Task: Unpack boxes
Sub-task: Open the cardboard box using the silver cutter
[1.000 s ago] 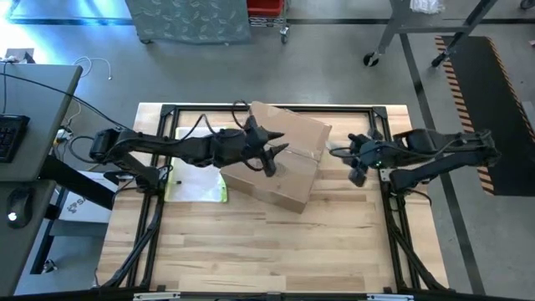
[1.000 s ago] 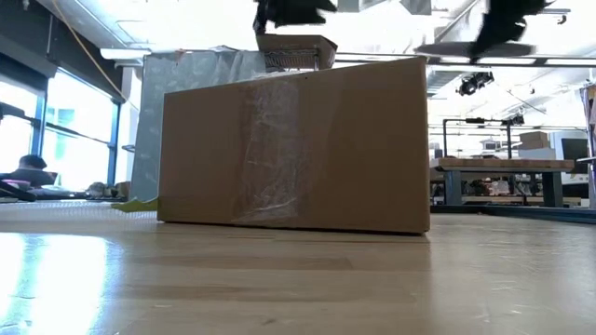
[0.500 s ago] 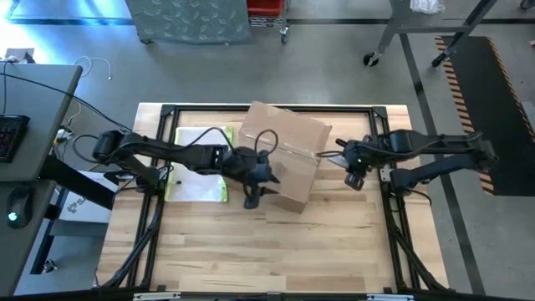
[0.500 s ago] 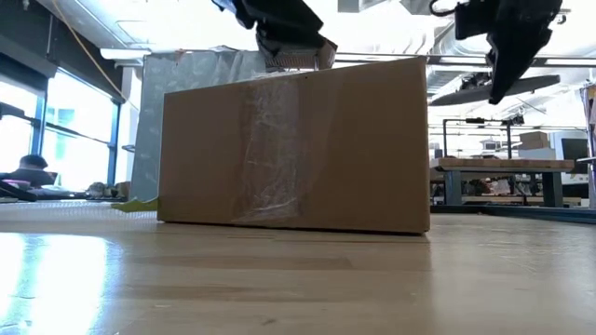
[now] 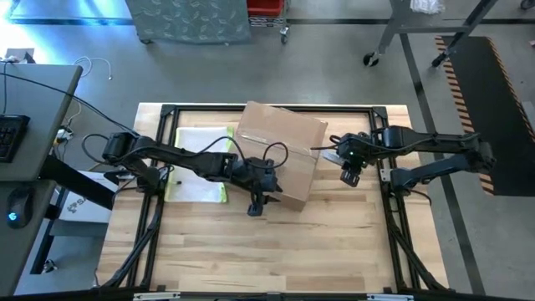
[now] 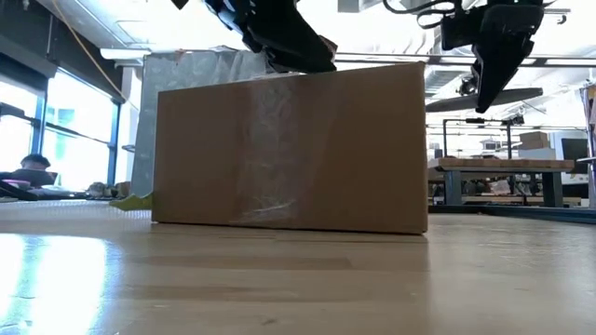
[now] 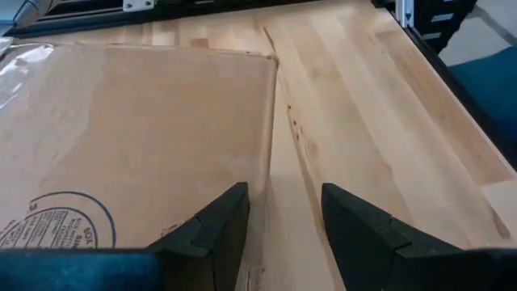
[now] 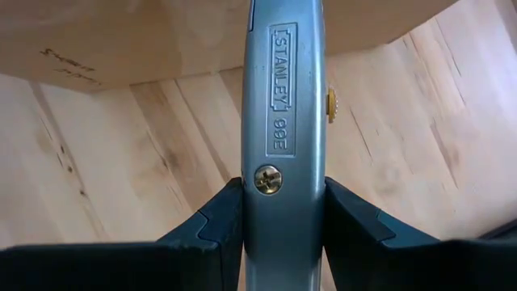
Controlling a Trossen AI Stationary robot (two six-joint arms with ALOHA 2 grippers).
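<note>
Carton [image 5: 280, 155] closed on wooden table [image 5: 334, 251], left gripper [image 7: 283, 222] parted and empty at its front edge — right gripper [image 8: 283, 214] clamped on grey utility knife [image 8: 283, 97] just beside it.

The box [image 5: 280, 155] is a plain brown corrugated carton, closed, sitting flat on the wooden surface [image 5: 276, 251] toward twelve o'clock of its middle and turned slightly askew to the edges. From the low camera its long side wall [image 6: 291, 149] stands upright with a wide strip of clear, wrinkled tape running down it, and a clear strip also crosses the top. A dark round printed stamp [image 7: 56, 226] marks the top panel near one edge
</note>
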